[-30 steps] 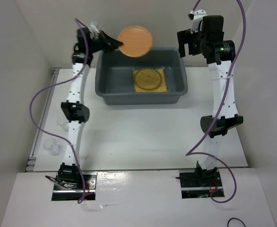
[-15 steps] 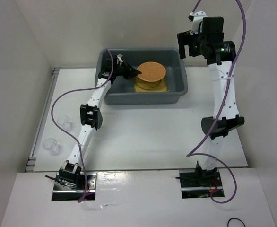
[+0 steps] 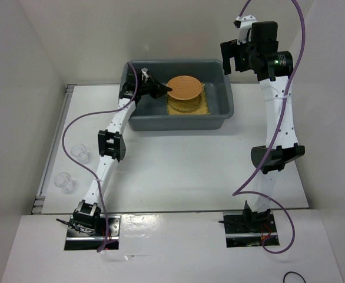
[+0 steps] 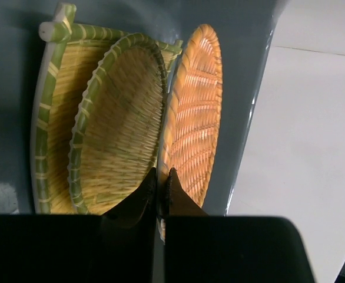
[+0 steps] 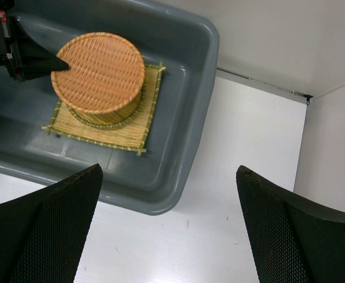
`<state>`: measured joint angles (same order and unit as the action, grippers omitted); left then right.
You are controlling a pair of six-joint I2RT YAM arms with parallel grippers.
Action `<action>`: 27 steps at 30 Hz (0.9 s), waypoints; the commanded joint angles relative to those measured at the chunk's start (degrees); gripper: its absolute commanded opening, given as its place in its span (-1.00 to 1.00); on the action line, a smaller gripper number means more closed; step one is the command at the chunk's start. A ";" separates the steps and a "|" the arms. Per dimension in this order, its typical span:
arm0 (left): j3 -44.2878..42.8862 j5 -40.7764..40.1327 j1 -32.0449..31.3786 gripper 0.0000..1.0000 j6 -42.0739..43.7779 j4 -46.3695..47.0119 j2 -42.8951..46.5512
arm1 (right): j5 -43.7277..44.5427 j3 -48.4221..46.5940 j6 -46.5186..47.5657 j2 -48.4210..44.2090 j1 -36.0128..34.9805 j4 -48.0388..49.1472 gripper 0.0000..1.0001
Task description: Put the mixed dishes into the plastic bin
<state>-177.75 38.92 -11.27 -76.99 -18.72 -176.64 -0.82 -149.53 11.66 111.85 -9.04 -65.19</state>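
Observation:
The grey plastic bin (image 3: 142,122) stands at the table's far middle. In it the yellow bamboo mat (image 3: 203,108) lies flat with one woven disc (image 4: 122,127) on it. My left gripper (image 3: 167,89) is shut on the rim of the second orange woven disc (image 3: 186,86) and holds it just over the first, inside the bin. The left wrist view shows my fingers (image 4: 175,191) pinching that disc (image 4: 195,130). Two clear glass cups (image 3: 78,153) (image 3: 64,181) stand on the table at the left. My right gripper (image 3: 247,52) is open and empty, high above the bin's far right corner.
White walls close in the left, back and right. In the right wrist view the bin's rim (image 5: 191,154), the held disc (image 5: 99,71) and the mat (image 5: 136,127) lie below, with white table to the right.
My left arm has brought the orange disc down from above the bin's far rim into the bin, over the other disc and mat. The right arm has not moved.

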 commanded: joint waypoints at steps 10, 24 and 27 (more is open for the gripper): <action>-1.63 3.27 0.28 -0.70 -1.42 2.47 -1.61 | 0.56 -0.41 0.38 -2.43 -0.54 0.59 0.97; -1.63 -3.31 -0.25 1.00 8.43 -7.11 6.81 | -0.50 -1.02 0.38 -2.96 -0.54 0.59 0.97; -1.63 -5.95 1.95 1.00 10.89 -9.40 12.18 | -1.03 -1.55 0.38 -2.96 -0.54 0.59 0.97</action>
<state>-177.75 35.70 -10.81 -69.76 -27.97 -174.34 -1.19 -149.56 11.66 111.85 -9.04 -65.19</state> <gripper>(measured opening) 0.998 0.983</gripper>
